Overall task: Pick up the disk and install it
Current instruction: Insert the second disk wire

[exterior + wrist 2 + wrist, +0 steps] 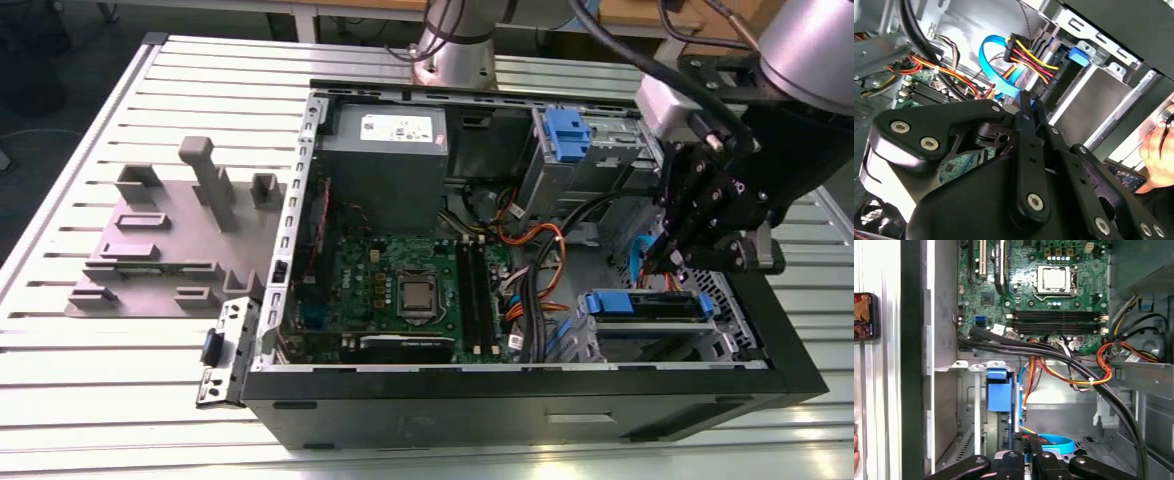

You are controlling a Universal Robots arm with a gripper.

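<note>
We see one gripper (674, 268) hanging inside the open computer case (534, 400), at its drive-bay end. In the second wrist view its two fingers (1029, 150) lie almost together, with barely a slit between them. Whether they pinch anything we cannot tell.

The disk (643, 303) sits beside the fingertips, seated in the lower bay with its blue bracket facing up. It is close to the gripper, though any contact is hidden.

We count two blue plastic parts in the bays: that bracket, and one blue caddy (567, 135) in the upper bay, a little beyond the gripper.

Just past the fingertips in the second wrist view run one flat blue cable (991, 55) and one bundle of yellow, red and black wires (1036, 60).

Farther from the gripper lies one motherboard (360, 260) with a single processor socket (418, 295), and beyond it one grey power supply (387, 140).

Outside the case, well apart from the gripper, one grey fixture (160, 240) with several upright posts stands on the slatted table (80, 400).

One hand (1160, 145) shows off to the gripper's side, outside the case wall.
</note>
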